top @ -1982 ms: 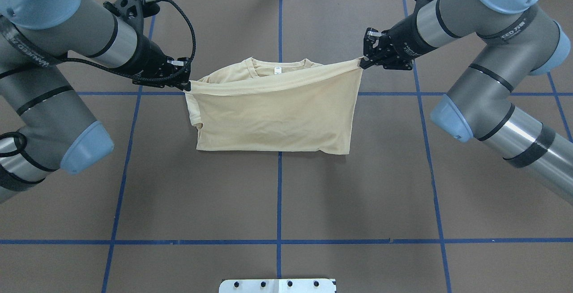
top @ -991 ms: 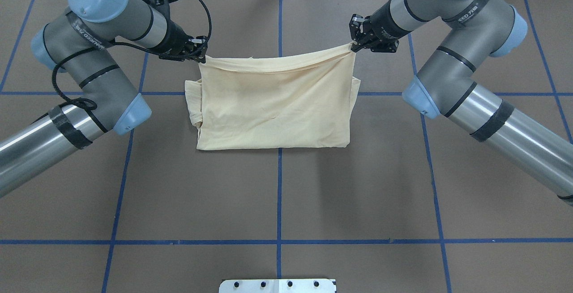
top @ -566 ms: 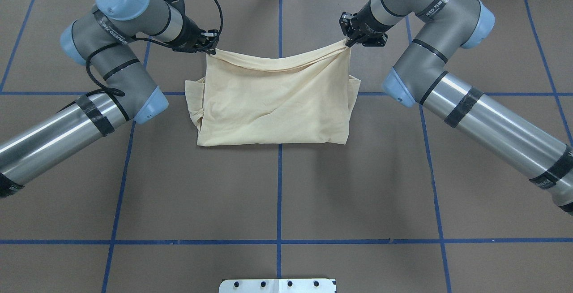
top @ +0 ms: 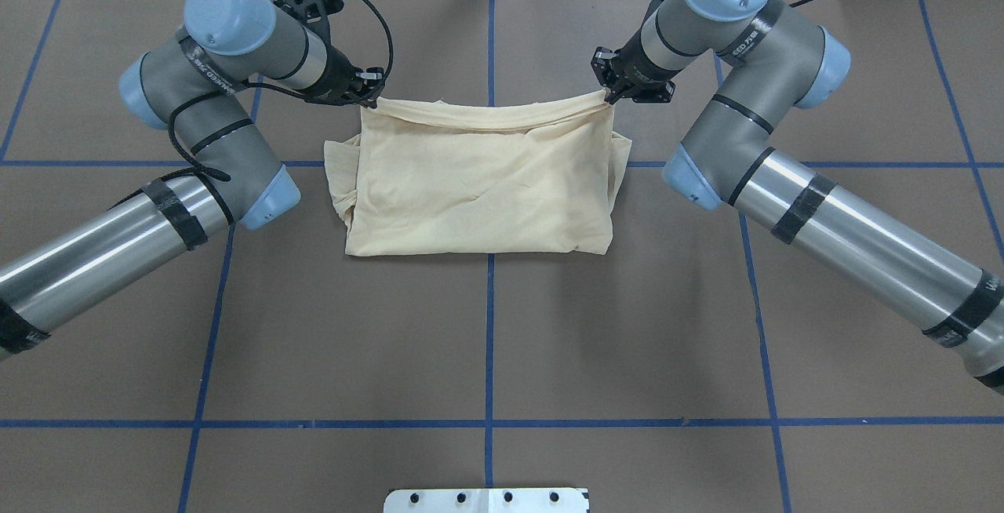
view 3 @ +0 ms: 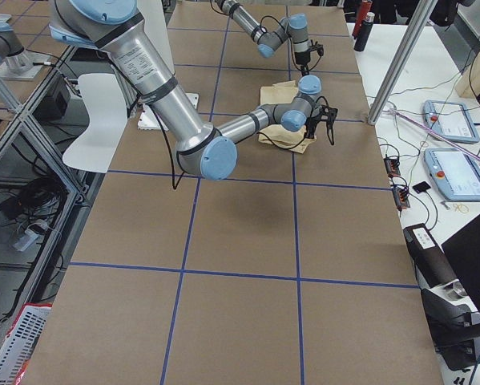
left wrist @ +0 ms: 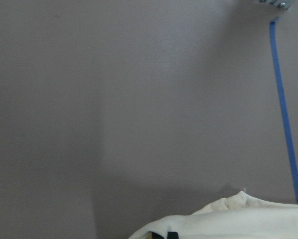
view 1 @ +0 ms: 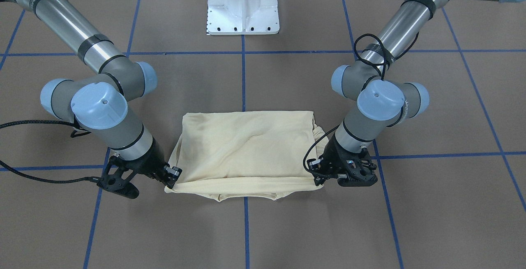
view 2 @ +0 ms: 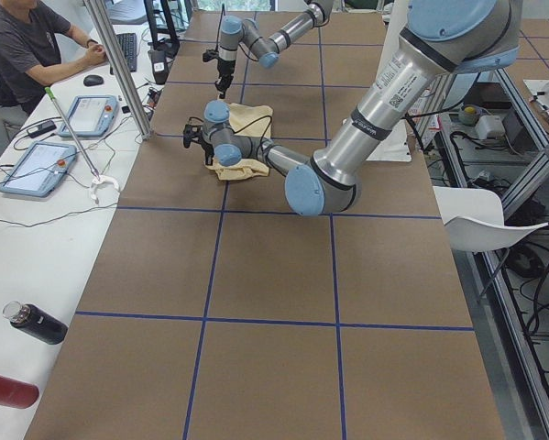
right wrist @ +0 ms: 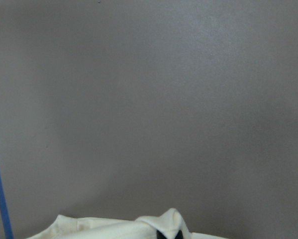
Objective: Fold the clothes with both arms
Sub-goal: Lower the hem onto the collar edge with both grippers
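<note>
**Count**
- Shirt [top: 482, 183]: 1, pale cream, folded to a rough rectangle, print not visible.
- Arms: 2, the L arm [top: 212, 50] and the R arm [top: 737, 34].
- Grippers: 2, the L gripper [top: 367, 99] and the R gripper [top: 609, 95].
- Table [top: 627, 325]: 1, brown, w/ a grid of blue tape lines [top: 489, 356].
- Base plate [view 1: 243, 18]: 1, white.
- Operator [view 2: 31, 50]: 1, seated at upper left of the left side view.

**Position**
- Overhead view: the shirt lies upper centre, astride the vertical centre tape line.
- L gripper is at the shirt's upper-left corner and R gripper at its upper-right corner.
- Each has its fingers closed, pinching the top layer's edge.
- Wrist views: cloth fills the bottom of frame w/ black fingertips showing in it, and bare table lies beyond.

**Edges**
- Top edge (overhead) runs between the 2 grippers w/ a slight sag mid-span.
- Front view: a lower layer pokes out just past that edge at centre.
- Bottom edge is a straight fold, flat on the table.
- Left edge has bunched fabric sticking out sideways.
- Right edge has a small lower-layer tab showing near the top.

**Room**
- Below the shirt (overhead), a wide stretch of table runs down to the base plate at bottom centre.
- Both arms enter from the frame sides, elbows flanking the shirt w/o touching it.
- Above the held edge, a narrow strip of table runs to the frame top.
</note>
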You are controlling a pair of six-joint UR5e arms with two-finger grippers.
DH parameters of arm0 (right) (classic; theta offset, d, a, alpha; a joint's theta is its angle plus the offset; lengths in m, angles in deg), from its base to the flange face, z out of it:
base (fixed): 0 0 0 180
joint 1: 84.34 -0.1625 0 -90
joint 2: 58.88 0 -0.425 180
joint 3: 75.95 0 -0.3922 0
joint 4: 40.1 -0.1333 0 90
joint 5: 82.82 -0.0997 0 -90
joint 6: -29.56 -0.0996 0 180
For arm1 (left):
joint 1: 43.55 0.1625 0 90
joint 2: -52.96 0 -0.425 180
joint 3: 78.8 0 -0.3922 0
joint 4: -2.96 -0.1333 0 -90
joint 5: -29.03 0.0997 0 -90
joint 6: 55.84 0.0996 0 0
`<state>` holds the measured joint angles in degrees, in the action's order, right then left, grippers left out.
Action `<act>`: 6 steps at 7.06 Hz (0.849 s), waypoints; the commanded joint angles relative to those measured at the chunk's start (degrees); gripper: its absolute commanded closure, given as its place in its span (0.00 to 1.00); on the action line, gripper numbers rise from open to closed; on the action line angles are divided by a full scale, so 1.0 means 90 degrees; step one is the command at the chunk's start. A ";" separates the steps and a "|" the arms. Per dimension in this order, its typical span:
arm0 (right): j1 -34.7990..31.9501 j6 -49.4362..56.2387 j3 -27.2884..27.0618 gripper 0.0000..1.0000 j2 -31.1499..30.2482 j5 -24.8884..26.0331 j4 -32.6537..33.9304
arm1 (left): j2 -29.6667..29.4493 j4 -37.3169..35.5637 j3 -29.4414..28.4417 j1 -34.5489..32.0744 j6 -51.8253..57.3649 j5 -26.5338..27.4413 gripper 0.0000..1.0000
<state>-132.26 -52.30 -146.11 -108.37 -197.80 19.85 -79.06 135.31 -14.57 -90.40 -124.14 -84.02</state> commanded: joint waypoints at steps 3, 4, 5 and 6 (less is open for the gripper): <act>-0.0027 0.0013 0.0002 1.00 -0.0184 0.0050 -0.0001 | 0.0001 0.0002 -0.0106 0.0000 0.0001 0.0080 1.00; -0.0028 0.0004 0.0002 1.00 -0.0175 0.0050 -0.0001 | -0.0008 0.0002 -0.0096 0.0000 0.0001 0.0071 1.00; -0.0018 0.0004 -0.0008 1.00 -0.0146 0.0050 -0.0011 | -0.0038 0.0011 -0.0058 0.0000 0.0001 0.0071 1.00; -0.0018 0.0004 -0.0027 1.00 -0.0097 0.0050 -0.0011 | -0.0057 0.0002 -0.0019 0.0000 -0.0008 0.0071 1.00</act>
<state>-132.45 -52.26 -146.19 -109.67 -197.34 19.78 -79.34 135.36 -15.12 -90.39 -124.15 -83.38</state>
